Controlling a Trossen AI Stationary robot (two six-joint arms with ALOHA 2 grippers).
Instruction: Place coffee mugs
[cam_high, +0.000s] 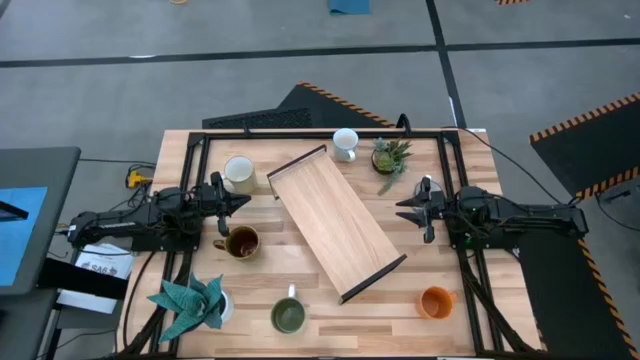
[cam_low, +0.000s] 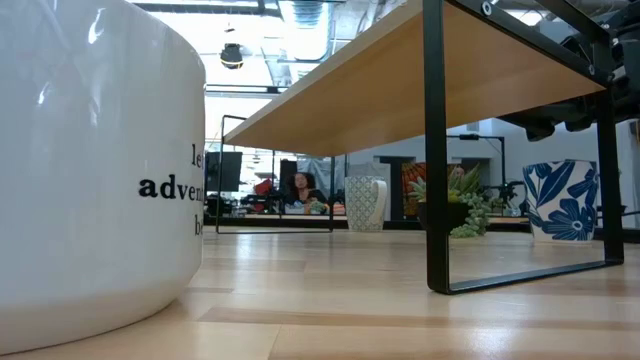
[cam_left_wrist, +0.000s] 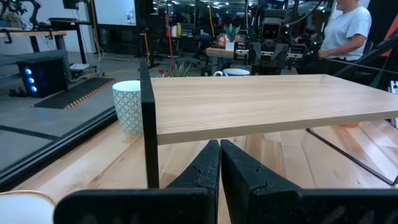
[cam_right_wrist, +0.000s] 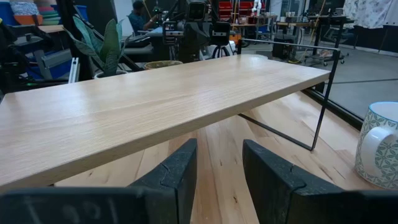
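Both arms idle beside the wooden shelf (cam_high: 338, 224), left gripper (cam_high: 240, 202) pinched together, right gripper (cam_high: 405, 212) spread and empty; nearest orange mug (cam_high: 436, 301) sits toward the tabletop's front right corner—descend squarely over its rim.

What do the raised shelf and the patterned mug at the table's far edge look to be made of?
Raised shelf: light wood or wood-look board, matte, with visible grain, on thin black legs, probably metal. Patterned mug: likely glazed ceramic; the right wrist view shows a smooth, faintly glossy pale surface with a printed teal lattice.
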